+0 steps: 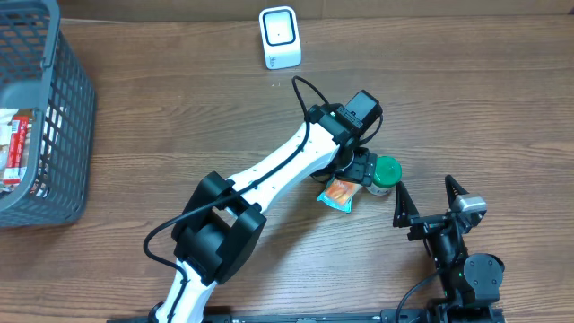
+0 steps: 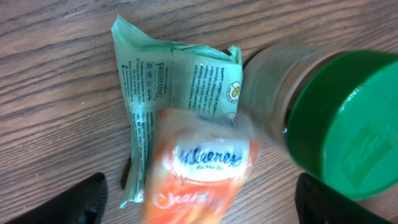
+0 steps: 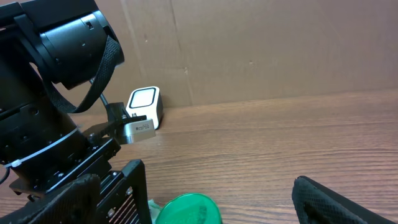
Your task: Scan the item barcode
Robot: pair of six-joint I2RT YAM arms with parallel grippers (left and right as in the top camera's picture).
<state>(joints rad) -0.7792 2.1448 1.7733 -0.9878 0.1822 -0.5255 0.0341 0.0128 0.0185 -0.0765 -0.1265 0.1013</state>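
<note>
An orange tissue packet (image 2: pixel 199 177) shows blurred between the wide-apart fingers of my left gripper (image 2: pixel 202 208), touching neither finger. It lies partly over a pale green packet (image 2: pixel 168 81) on the wood. From overhead the orange packet (image 1: pixel 339 193) sits just below my left gripper (image 1: pixel 355 173). A jar with a green lid (image 2: pixel 348 124) lies right beside it, also the green lid (image 1: pixel 387 170). The white barcode scanner (image 1: pixel 280 38) stands at the table's far edge. My right gripper (image 1: pixel 430 202) is open and empty, right of the jar.
A grey mesh basket (image 1: pixel 63 108) holding packaged goods stands at the left edge. In the right wrist view the left arm (image 3: pixel 50 93) fills the left side, the scanner (image 3: pixel 144 107) stands by a cardboard wall, and the green lid (image 3: pixel 186 211) lies low.
</note>
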